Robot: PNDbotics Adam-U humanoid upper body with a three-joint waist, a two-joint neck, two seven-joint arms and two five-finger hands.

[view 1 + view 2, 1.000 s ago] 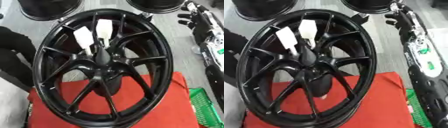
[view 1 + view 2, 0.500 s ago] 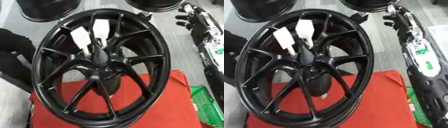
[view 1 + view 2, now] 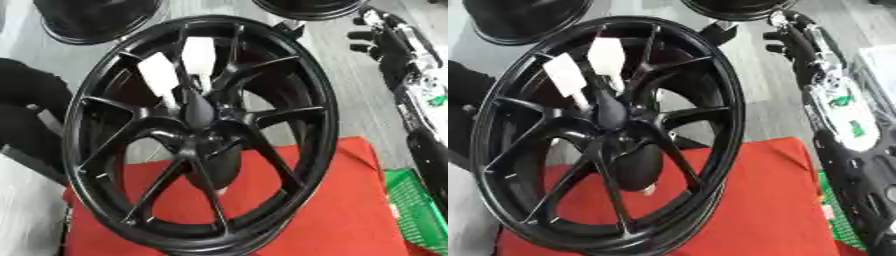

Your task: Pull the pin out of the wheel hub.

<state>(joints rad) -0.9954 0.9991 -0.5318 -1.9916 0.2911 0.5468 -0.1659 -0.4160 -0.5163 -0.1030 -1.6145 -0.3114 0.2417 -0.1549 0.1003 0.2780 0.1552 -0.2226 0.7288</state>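
Pins (image 3: 179, 75) stood in the wheel hub (image 3: 199, 132), well apart from the right hand (image 3: 378, 42).
Its fingers were open and empty; left hand unseen.

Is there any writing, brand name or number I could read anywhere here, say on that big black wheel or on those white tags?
None can be read.
White tags on the wheel hub: blank as far as can be seen.
Green marks on the silver part of the right arm: too blurred to read.
Green basket: no text visible.
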